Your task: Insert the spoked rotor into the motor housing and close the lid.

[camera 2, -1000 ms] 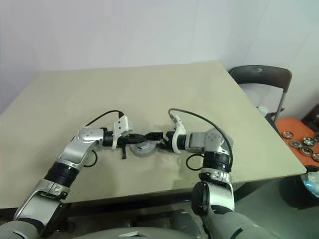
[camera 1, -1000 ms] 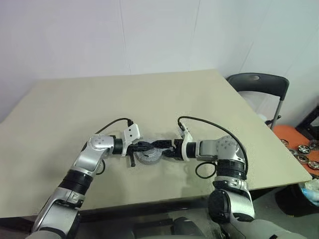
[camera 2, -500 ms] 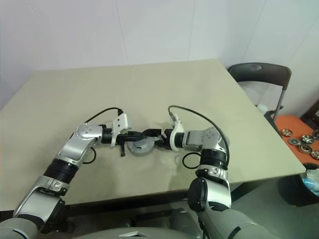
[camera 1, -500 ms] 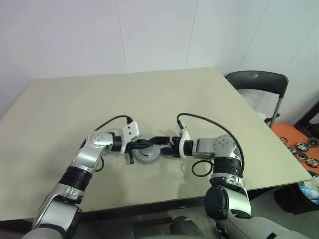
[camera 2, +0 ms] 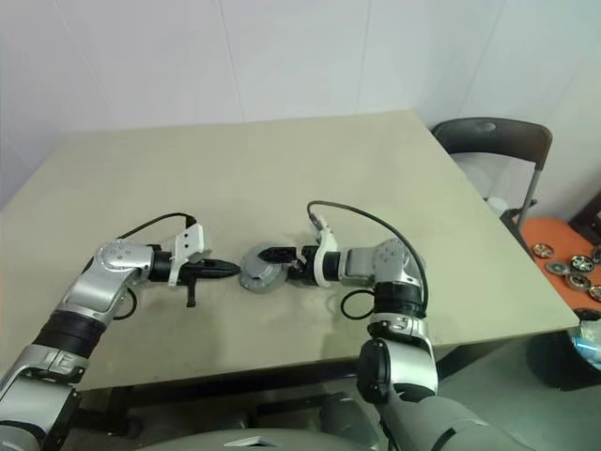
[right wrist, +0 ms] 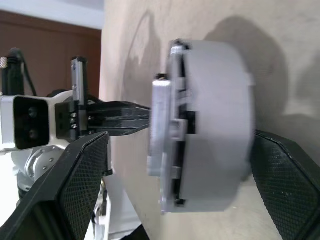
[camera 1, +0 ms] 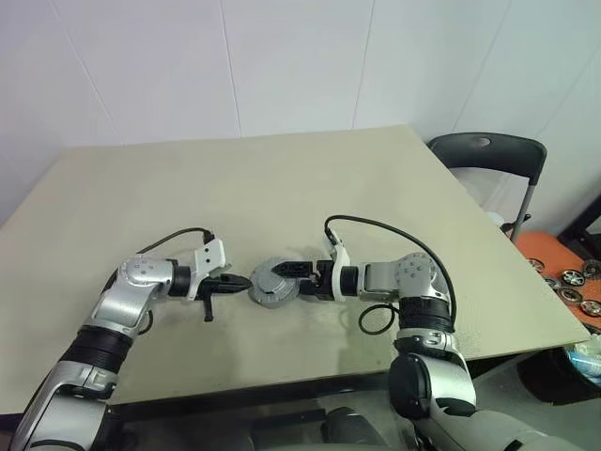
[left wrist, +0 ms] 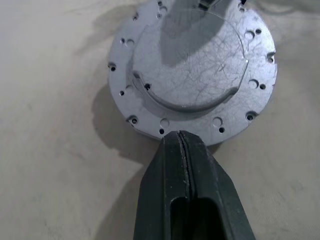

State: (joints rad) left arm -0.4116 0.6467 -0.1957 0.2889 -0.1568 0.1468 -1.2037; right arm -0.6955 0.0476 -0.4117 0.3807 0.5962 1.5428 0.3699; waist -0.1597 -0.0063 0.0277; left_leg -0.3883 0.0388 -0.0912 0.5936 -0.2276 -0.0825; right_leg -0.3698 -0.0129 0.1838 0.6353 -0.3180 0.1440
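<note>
A round grey assembly (camera 1: 273,284) lies in the middle of the beige table (camera 1: 282,188). Its top is the lid (left wrist: 192,70), a flat grey disc with small holes round the rim. The motor housing (right wrist: 217,125) is the thicker grey body under it. The spoked rotor is hidden. My right gripper (camera 1: 286,281) is open, and its fingers (right wrist: 80,190) straddle the assembly from the right. My left gripper (camera 1: 239,281) is shut on nothing. In the left wrist view its shut fingertips (left wrist: 182,142) stand just short of the lid's rim.
A dark chair (camera 1: 488,155) stands behind the table's right corner. An orange tray (camera 1: 563,272) with several small wheels lies on the floor at the right. The table's front edge (camera 1: 282,381) runs close below both arms.
My left gripper has drawn back to the left, off the assembly, still shut. The right gripper has stayed around the assembly.
</note>
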